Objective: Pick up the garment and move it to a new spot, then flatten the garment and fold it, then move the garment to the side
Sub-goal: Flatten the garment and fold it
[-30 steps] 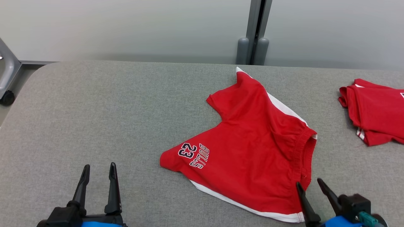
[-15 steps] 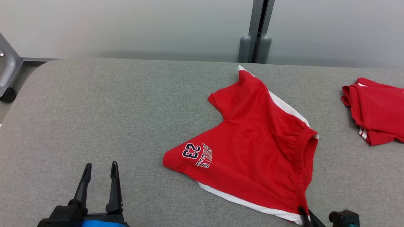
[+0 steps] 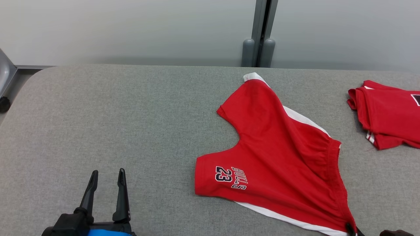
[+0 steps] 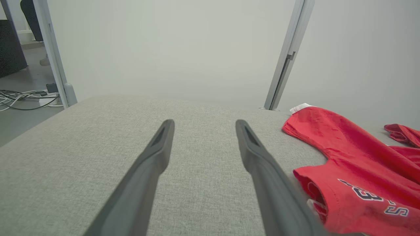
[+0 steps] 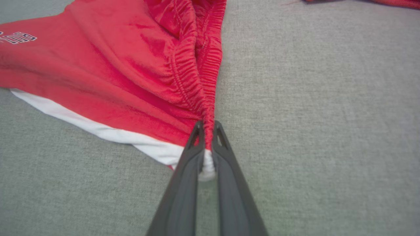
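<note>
Garment (image 3: 279, 157), a pair of red shorts, lies spread on the grey bench (image 3: 115, 114), right of middle. The right tool (image 5: 207, 124) is clamped on the waistband's near end. The left tool (image 3: 108, 171) hovers empty, fingers parted. Pulling low and steadily should, I judge, let the cloth trail flat rather than bunch. Count: one spread garment, one folded red pile (image 3: 387, 114) at far right, two tools.

My right gripper (image 5: 207, 125) is pinching soft red cloth. The garment (image 3: 279, 157) is showing a matt, faintly fuzzy knit, puckering into ribs along its elastic waistband (image 5: 183, 82), with a smoother white trim (image 5: 98, 130) running along the near edge. My fingers (image 5: 183, 183) are looking like matt dark plastic. The table (image 3: 115, 124) is showing a coarse, matt grey woven covering. At the far right, a second red garment (image 3: 387, 114) is lying in similar dull cloth.
</note>
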{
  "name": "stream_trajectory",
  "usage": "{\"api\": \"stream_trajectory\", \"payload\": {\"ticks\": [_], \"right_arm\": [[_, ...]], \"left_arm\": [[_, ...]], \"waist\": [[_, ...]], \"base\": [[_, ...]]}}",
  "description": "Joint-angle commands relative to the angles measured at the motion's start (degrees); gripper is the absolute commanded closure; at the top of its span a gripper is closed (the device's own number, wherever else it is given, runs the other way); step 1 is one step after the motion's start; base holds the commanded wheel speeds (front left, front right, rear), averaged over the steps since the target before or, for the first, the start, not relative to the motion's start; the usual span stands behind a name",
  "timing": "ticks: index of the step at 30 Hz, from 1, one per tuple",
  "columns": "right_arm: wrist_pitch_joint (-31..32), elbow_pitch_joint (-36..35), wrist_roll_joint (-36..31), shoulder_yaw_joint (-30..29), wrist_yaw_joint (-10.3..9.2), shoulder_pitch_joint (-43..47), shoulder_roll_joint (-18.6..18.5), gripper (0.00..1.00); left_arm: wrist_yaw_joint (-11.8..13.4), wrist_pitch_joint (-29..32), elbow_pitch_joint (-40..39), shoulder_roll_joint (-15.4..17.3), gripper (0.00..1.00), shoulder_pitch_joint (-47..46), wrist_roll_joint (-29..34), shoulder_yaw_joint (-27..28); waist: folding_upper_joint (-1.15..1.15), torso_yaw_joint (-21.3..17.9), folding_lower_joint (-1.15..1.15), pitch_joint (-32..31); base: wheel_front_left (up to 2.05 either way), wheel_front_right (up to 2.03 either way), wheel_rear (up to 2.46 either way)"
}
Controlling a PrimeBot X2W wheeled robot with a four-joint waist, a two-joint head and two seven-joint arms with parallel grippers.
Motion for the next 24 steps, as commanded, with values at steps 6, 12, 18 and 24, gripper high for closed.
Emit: {"api": "stream_trajectory", "payload": {"ticks": [6, 12, 18, 24], "right_arm": [[0.7, -1.2, -0.3, -2.1, 0.0, 2.4, -0.7, 1.0], [-2.0, -3.2, -0.3, -1.8, 0.01, 1.6, -0.2, 0.0], [-9.1, -8.7, -0.7, -0.6, 0.01, -0.2, 0.9, 0.0], [-14.3, -12.4, 0.2, 2.1, 0.01, -2.3, 1.8, 0.0]], "left_arm": [[-0.1, -0.3, -0.1, -0.1, 0.0, 0.2, -0.2, -0.2], [-0.1, -0.3, -0.1, 0.0, 0.0, 0.6, 0.1, -0.3], [-0.1, -0.3, -0.2, 0.3, 0.0, 0.5, 0.2, -1.0], [-0.1, -0.3, -0.2, 0.5, 0.0, 0.5, 0.4, -2.2]], "waist": [[-0.01, -0.3, 0.0, -0.5], [-0.01, -0.9, 0.0, -0.9], [-0.01, -1.4, 0.0, -0.9], [-0.01, -2.0, 0.0, -0.8]], "base": [[0.0, 0.0, 0.0], [0.0, 0.0, 0.0], [0.0, 0.0, 0.0], [0.0, 0.0, 0.0]]}}
